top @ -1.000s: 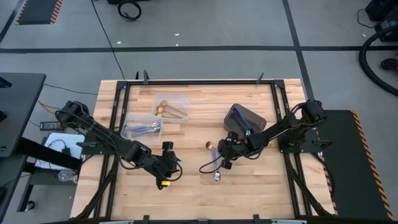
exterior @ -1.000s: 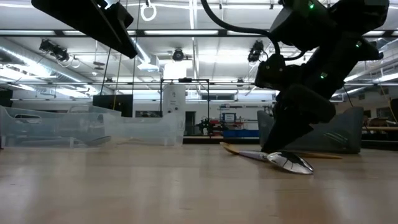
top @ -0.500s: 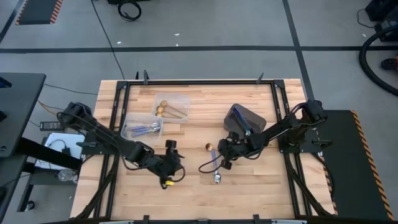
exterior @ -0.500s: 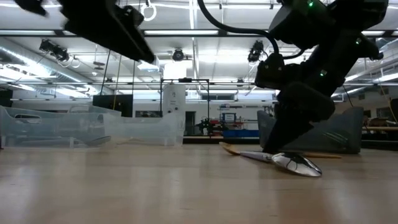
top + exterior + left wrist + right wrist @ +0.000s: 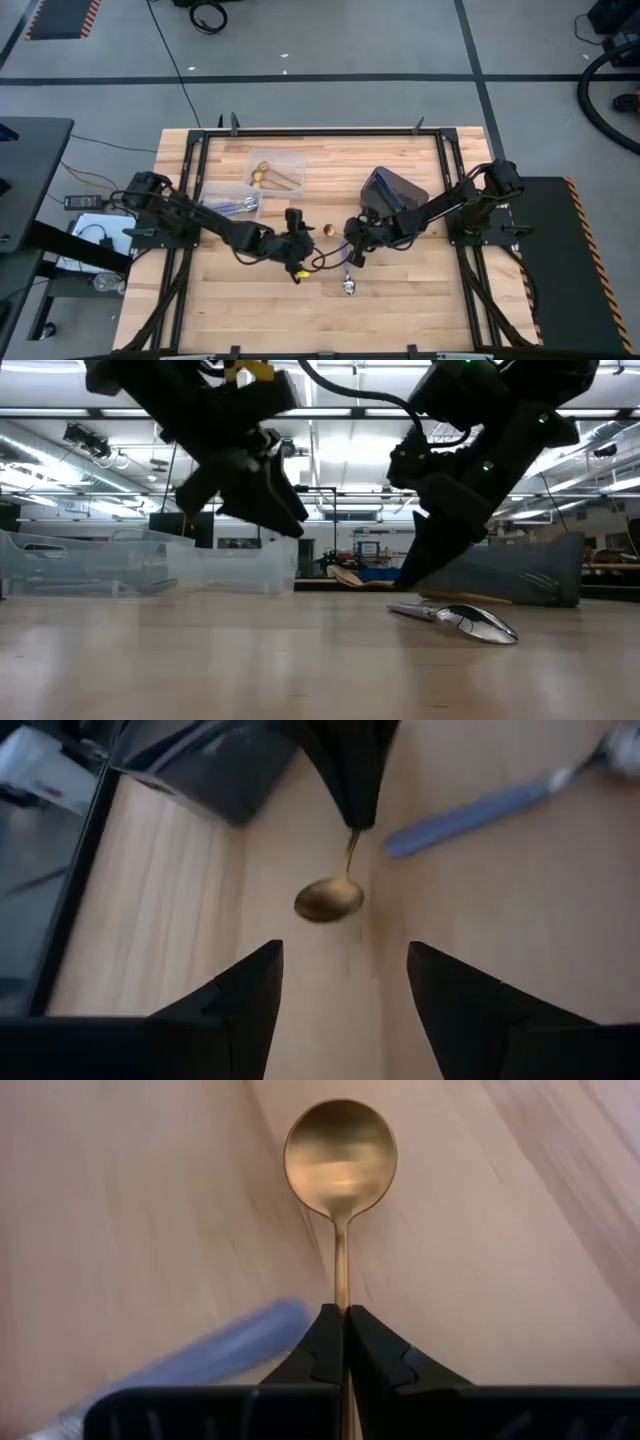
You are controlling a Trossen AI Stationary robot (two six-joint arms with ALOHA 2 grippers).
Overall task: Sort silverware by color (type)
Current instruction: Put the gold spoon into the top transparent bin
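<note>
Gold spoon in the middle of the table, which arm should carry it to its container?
Probably the left, after a handover: the right gripper is already shut on the gold spoon. The left gripper is open, facing it.

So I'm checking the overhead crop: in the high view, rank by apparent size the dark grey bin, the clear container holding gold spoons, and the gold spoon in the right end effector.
1. Dark grey bin and clear container with gold spoons: too alike to rank.
2. Gold spoon, clamped by the right end effector: clearly smallest.
</note>
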